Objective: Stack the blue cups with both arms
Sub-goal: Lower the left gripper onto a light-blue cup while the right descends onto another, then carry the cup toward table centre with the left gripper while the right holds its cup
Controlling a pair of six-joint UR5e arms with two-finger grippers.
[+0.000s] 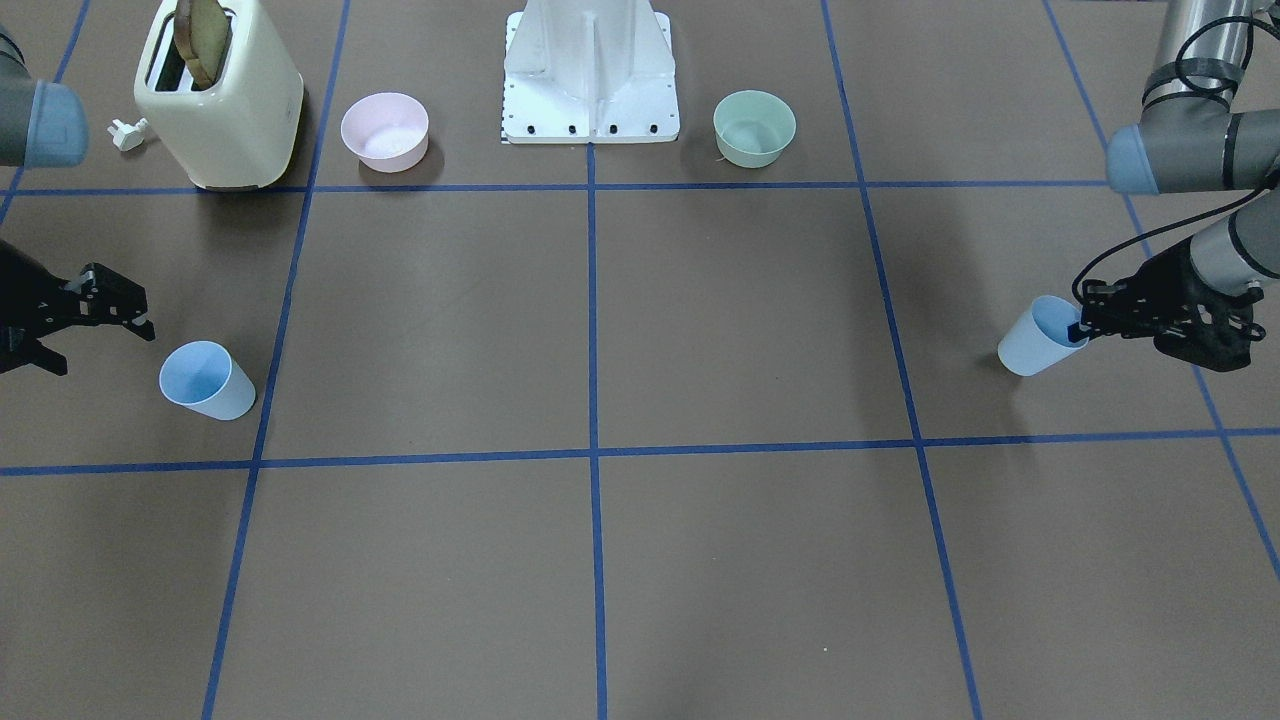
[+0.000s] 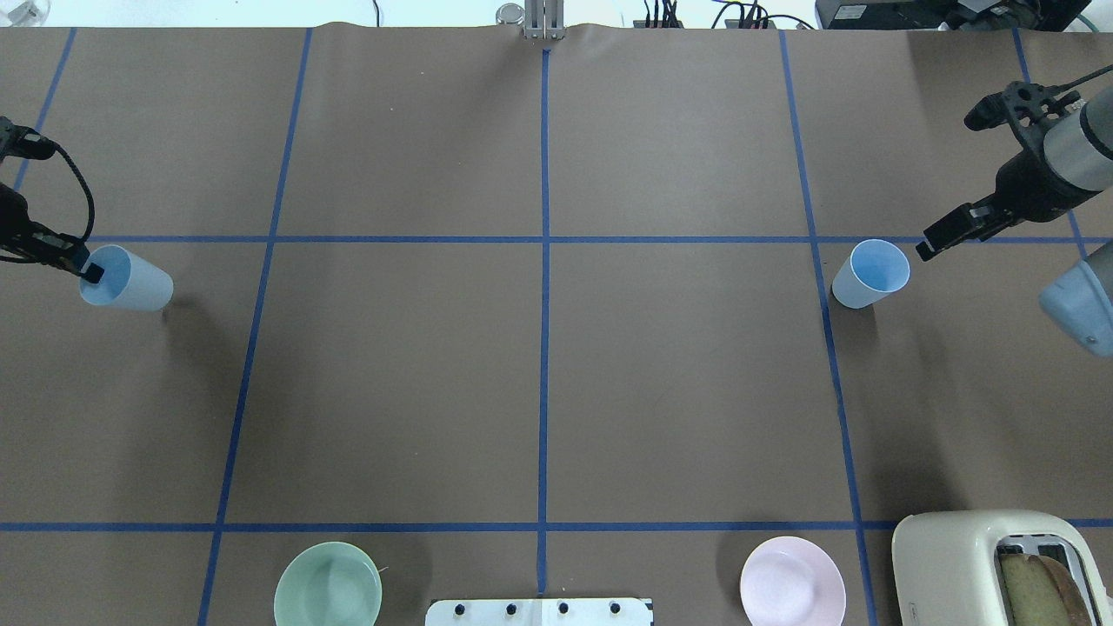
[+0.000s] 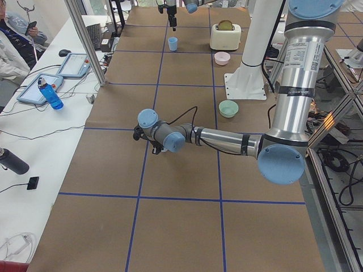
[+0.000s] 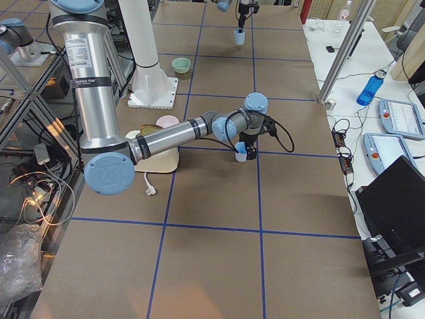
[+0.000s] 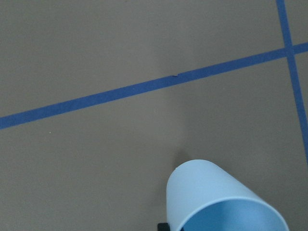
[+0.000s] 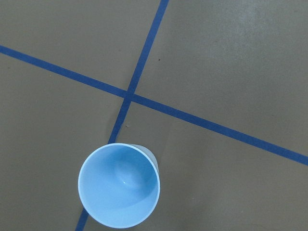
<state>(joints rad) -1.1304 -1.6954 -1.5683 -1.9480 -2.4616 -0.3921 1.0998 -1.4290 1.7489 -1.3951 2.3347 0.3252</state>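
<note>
One blue cup [image 1: 1030, 345] stands near the table's left side; it also shows in the overhead view [image 2: 130, 280] and at the bottom of the left wrist view [image 5: 216, 202]. My left gripper [image 1: 1085, 325] is shut on its rim, one finger inside and one outside. The other blue cup [image 1: 207, 380] stands upright and free on the right side, seen in the overhead view [image 2: 869, 274] and the right wrist view [image 6: 119, 185]. My right gripper [image 1: 95, 345] is open wide, just beside and above this cup, not touching it.
A cream toaster [image 1: 225, 110] with bread in it, a white plug [image 1: 128, 133], a pink bowl [image 1: 385, 130] and a mint-green bowl [image 1: 754, 127] stand along the robot's edge, either side of the white base post [image 1: 590, 80]. Blue tape lines cross the brown table.
</note>
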